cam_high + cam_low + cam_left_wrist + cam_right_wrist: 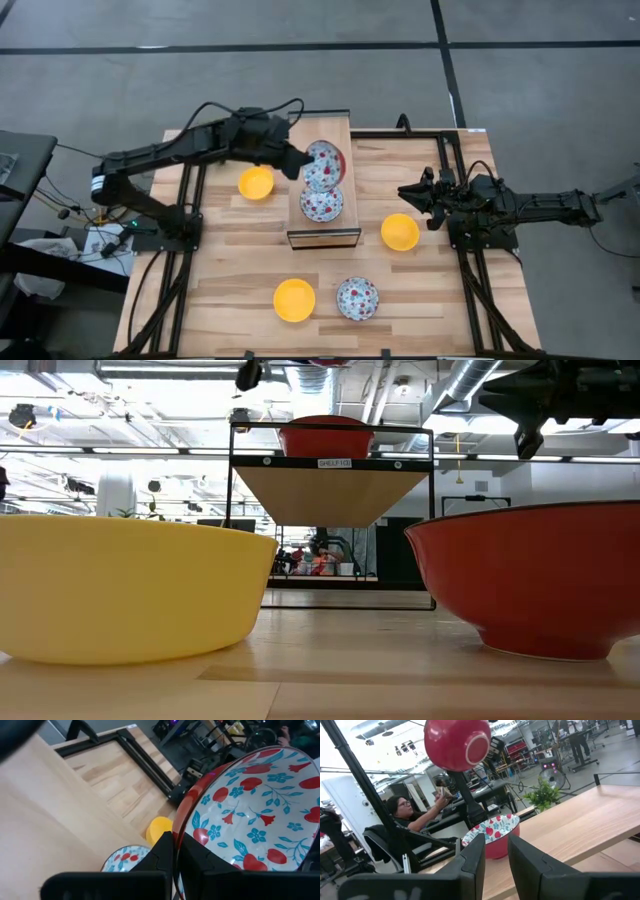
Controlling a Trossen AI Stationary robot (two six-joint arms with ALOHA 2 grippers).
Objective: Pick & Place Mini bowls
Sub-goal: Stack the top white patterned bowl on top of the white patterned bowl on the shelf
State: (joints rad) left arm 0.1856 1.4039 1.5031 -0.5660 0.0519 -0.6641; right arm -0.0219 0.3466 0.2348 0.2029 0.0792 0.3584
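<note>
My left gripper [300, 165] hangs over the raised wooden shelf [338, 132], shut on a floral mini bowl [326, 163] that is red outside. The right wrist view shows that bowl's red underside [457, 742] high up. A second floral bowl [322, 205] sits on its base on the shelf's near part. On the table stand three yellow bowls [256, 183] [400, 232] [294, 300] and one more floral bowl [357, 298]. My right gripper [410, 193] waits at the table's right, open, with nothing between its fingers [470, 865]. My left gripper pinches the floral bowl's rim [176, 837], one finger [200, 865] inside on the patterned face and one finger [161, 857] outside on the red wall. It comes from the table's left, slanting down. The bowl is lifted clear of the shelf and tipped on edge.
The shelf's black metal frame [330, 510] stands mid-table. A small green plant [543, 795] and a seated person [407, 812] show beyond the table. Bare wood lies between the near bowls and the shelf.
</note>
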